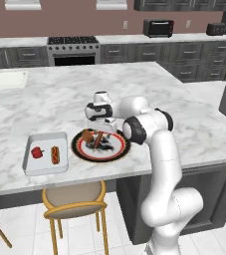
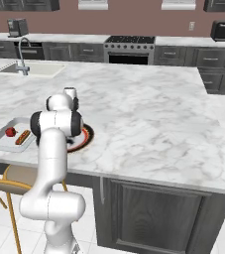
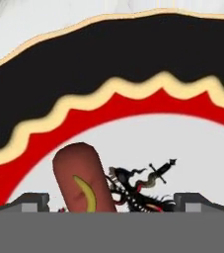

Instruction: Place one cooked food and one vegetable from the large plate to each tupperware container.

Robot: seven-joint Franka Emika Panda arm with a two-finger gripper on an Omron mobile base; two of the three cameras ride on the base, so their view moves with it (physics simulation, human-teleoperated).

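The large plate (image 1: 115,149) with black rim and red ring lies near the island's front edge, and my gripper (image 1: 97,139) reaches down onto it, open. In the hand view a hot dog (image 3: 81,180) with a yellow mustard stripe lies on the plate's white centre (image 3: 182,143), between my fingertips (image 3: 32,201) and nearer the left one. A brown food piece (image 1: 87,135) sits on the plate's left side. Left of the plate, one tupperware container (image 1: 32,169) holds a red pepper (image 1: 37,152) and a hot dog (image 1: 55,154). My arm hides much of the plate (image 2: 86,136) in the right base view.
A stool (image 1: 74,196) stands under the counter edge below the container. A sink (image 2: 27,69) is set into the far left of the island. Bare marble counter (image 1: 194,124) stretches right of and behind the plate. A stove (image 1: 73,50) stands on the back wall.
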